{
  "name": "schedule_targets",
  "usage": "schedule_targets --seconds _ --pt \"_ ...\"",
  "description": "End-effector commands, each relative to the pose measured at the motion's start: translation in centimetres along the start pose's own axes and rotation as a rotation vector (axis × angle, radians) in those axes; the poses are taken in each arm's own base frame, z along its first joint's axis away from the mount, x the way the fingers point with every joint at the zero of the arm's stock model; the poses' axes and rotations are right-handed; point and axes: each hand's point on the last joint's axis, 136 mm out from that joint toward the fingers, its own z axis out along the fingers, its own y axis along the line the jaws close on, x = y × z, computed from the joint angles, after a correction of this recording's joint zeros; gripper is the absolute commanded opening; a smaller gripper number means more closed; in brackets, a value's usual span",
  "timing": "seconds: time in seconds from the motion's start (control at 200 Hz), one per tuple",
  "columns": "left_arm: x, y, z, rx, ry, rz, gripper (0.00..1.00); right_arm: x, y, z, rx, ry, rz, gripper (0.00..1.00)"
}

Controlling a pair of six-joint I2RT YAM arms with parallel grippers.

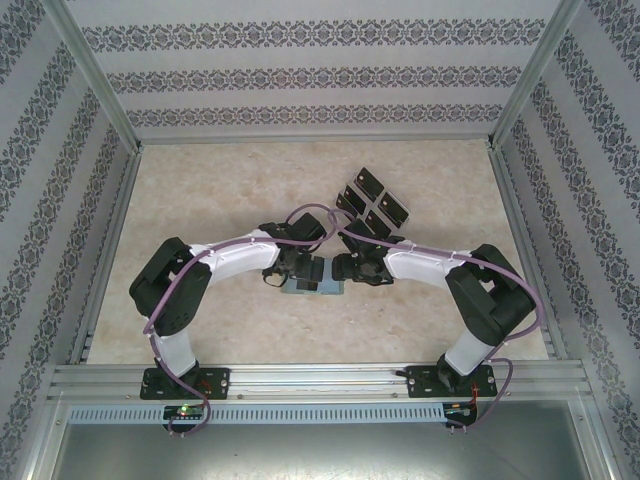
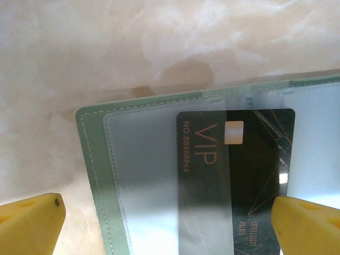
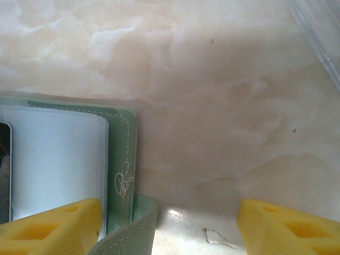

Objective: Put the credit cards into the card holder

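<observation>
Seen from the left wrist, the left gripper (image 2: 169, 227) hangs wide apart, holding nothing, over the open card holder (image 2: 90, 159). A black credit card (image 2: 234, 180) reading "VIP NO.88888844" lies partway inside its clear sleeve (image 2: 143, 175).

From the right wrist, the right gripper (image 3: 170, 228) is also apart and straddles the holder's tabbed edge, probably to steady it. The stitched emblem there is unreadable.

From above, more credit cards (image 1: 372, 205) stand just beyond.

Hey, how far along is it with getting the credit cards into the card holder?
Done: the card holder lies open, one VIP card partly under its clear pocket. In hand: nothing; left pincer and right pincer both stand open over it. Left: seat that card fully, then load the other black cards lying farther back.
</observation>
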Motion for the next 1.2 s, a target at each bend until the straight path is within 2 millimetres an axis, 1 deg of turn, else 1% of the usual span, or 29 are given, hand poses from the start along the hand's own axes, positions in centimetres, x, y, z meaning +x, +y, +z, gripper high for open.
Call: schedule_targets --seconds 0.0,0.165,0.25,0.515,0.629,0.789,0.984,1.074,1.194 --pt "-0.1 -1.3 0.0 0.024 -0.011 0.011 1.00 1.4 -1.5 1.2 0.069 0.058 0.026 0.70" --pt "-0.2 -2.3 0.3 0.072 -0.011 0.009 1.00 1.7 -1.7 1.6 0.072 0.068 0.039 0.70" --pt "0.0 -1.9 0.6 0.037 0.004 0.009 1.00 1.8 -1.6 1.6 0.069 0.071 0.040 0.70" --pt "0.8 -1.5 2.0 0.017 0.031 0.016 1.00 1.9 -1.7 1.8 0.073 0.079 0.048 0.70" --pt "0.8 -1.5 2.0 0.021 0.025 0.016 1.00 2.1 -1.8 1.9 0.078 0.083 0.050 0.70" --pt "1.0 0.0 1.5 -0.048 0.018 0.013 1.00 2.2 -1.9 2.0 0.082 0.088 0.053 0.70" --pt "1.7 1.8 1.3 -0.107 0.020 0.007 1.00 2.5 -2.3 2.2 0.095 0.096 0.052 0.70" --pt "1.7 2.4 1.2 -0.116 0.012 -0.003 1.00 2.5 -2.3 2.2 0.095 0.096 0.052 0.70" --pt "1.5 2.7 0.7 -0.114 -0.003 -0.009 1.00 2.5 -2.3 2.2 0.098 0.096 0.051 0.70"
